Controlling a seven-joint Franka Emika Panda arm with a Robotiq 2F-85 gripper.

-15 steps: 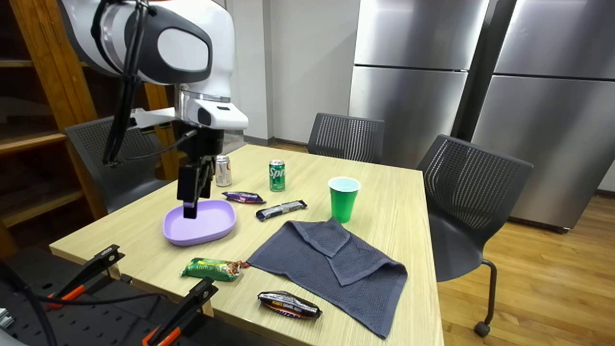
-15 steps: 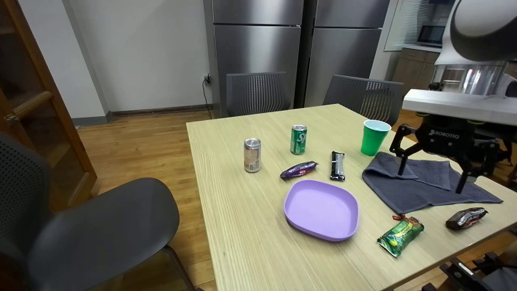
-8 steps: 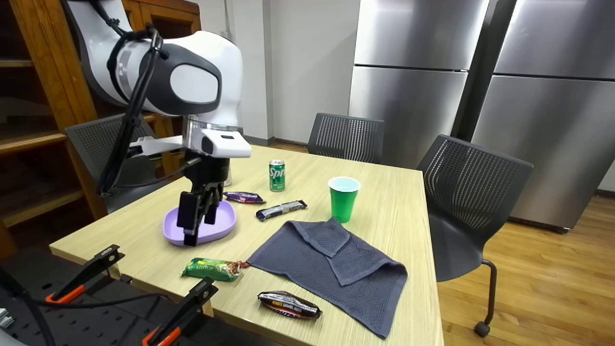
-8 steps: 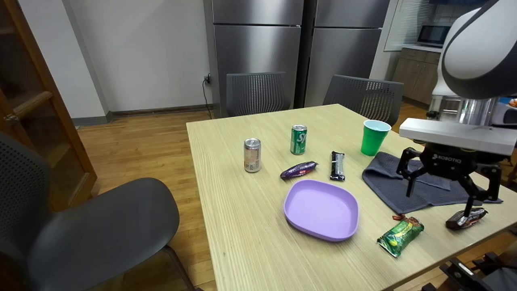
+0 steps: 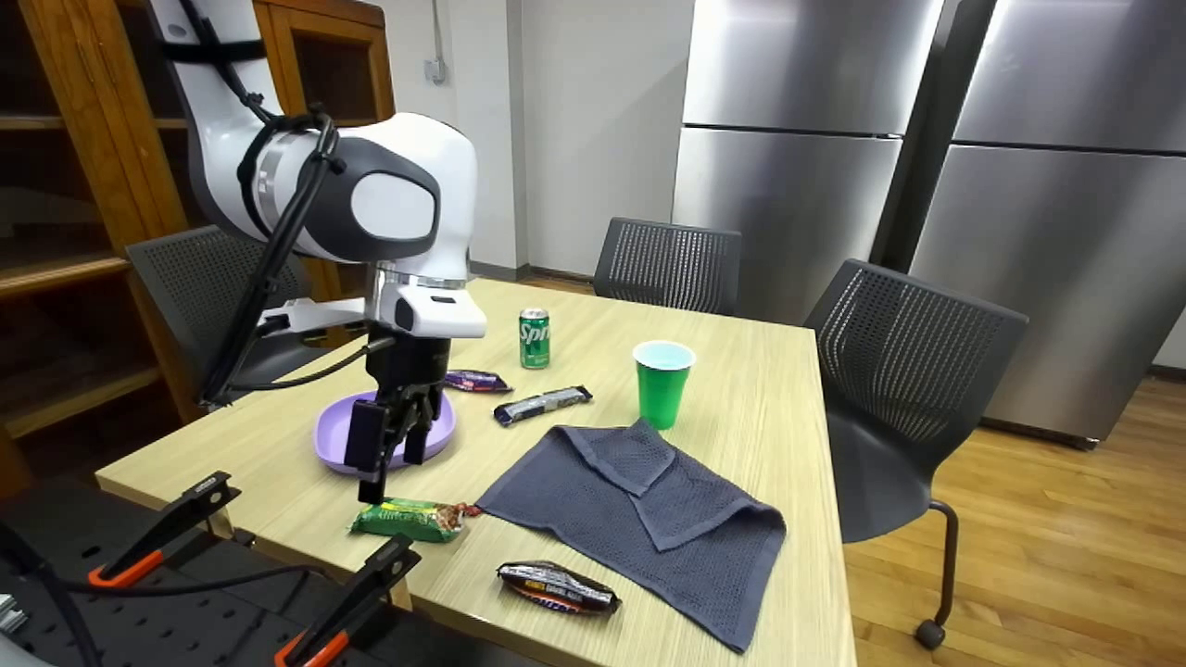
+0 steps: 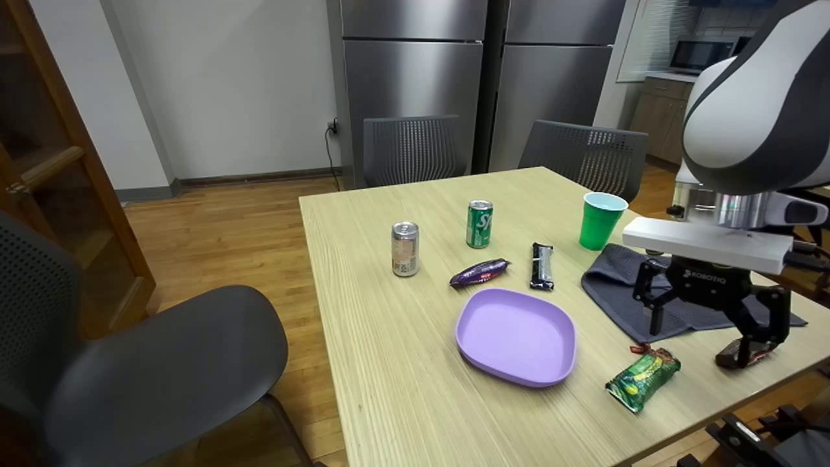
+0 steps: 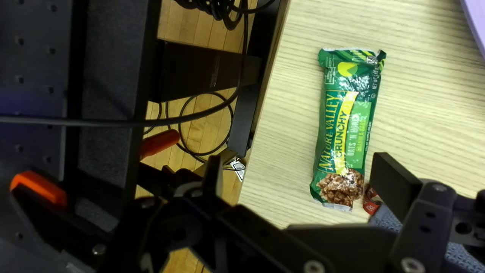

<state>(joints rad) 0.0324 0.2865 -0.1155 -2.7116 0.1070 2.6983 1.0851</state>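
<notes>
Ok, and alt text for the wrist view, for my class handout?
An oblong green wrapped granola bar lies on a pale wooden table, near an open, empty black gripper. Upper right shows part of a purple plastic plate; lower right, a grey-blue woven cloth; left, black cables.

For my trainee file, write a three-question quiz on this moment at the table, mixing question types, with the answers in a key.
1. True or false: the jaws are clamped shut.
2. Which of these shows in the wrist view? A) green cup; B) Nature Valley granola bar; C) purple-wrapped bar.
3. How many drink cans stand on the table, and how do they look?

Key:
1. False; they stand open, holding nothing.
2. B.
3. Two: a green Sprite can and a silver-topped can.
</notes>
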